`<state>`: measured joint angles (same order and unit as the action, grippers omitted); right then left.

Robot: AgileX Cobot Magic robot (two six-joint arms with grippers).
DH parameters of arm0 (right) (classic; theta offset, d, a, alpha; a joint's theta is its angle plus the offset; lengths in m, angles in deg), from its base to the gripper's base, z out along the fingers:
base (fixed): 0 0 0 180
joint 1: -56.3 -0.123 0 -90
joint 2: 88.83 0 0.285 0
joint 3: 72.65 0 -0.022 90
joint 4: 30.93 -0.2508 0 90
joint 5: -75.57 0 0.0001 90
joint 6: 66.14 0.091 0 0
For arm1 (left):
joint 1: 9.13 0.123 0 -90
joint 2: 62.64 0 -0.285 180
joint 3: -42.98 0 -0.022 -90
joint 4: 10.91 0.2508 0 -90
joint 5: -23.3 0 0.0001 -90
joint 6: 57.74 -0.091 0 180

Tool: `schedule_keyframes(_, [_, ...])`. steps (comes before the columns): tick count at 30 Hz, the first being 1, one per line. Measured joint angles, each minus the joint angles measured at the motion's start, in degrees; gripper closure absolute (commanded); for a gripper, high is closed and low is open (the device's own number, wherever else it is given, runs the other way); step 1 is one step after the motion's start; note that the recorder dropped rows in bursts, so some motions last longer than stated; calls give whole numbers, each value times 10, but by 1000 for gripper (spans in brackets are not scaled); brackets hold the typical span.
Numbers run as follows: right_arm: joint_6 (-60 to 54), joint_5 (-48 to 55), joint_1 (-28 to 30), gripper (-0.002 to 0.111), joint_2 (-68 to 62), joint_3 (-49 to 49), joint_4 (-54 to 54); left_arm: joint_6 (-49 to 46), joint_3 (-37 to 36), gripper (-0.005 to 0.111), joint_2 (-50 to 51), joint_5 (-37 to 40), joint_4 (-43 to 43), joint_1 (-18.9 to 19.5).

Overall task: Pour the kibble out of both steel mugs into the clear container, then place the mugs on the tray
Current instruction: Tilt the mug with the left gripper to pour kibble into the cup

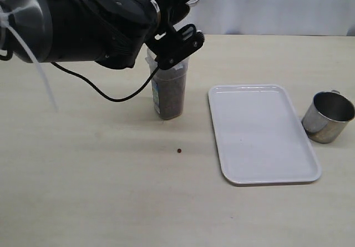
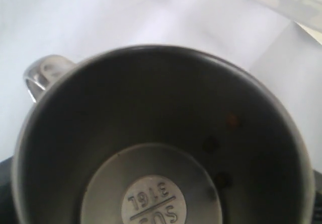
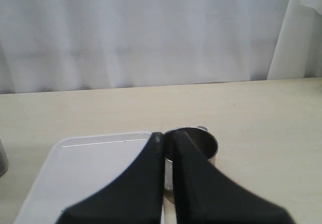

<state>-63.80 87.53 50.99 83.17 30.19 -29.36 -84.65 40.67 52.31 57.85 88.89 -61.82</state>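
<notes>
Pale bench (image 1: pixel 83 191). White tray (image 1: pixel 263 133) lies right of centre. My left tool (image 1: pixel 176 46) is clamped on a steel mug (image 2: pixel 161 133), high over the clear container (image 1: pixel 169 94), which has kibble (image 1: pixel 171 100) inside. My right tool (image 3: pixel 168 135) has its fingers nearly touching and grips nothing. The second steel mug (image 1: pixel 327 116) stands just right of the tray. A stray pellet (image 1: pixel 179 150) lies on the bench near the container.

1. Exterior view: bright, even light; faint soft shadows edge the tray (image 1: pixel 260 133).
2. Left wrist view: steel mug (image 2: pixel 151 108) interior dim, slightly blurred.
3. Right wrist view: right gripper (image 3: pixel 167 137) close, dark, out of focus.
</notes>
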Motion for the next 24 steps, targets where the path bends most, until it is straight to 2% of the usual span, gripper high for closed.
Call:
schedule_keyframes(12, [0,0,0,104,0,0,0,-44,0,107,0,48,0,-22])
schedule_keyframes(24, [0,0,0,104,0,0,0,-73,1,107,0,64,0,-22])
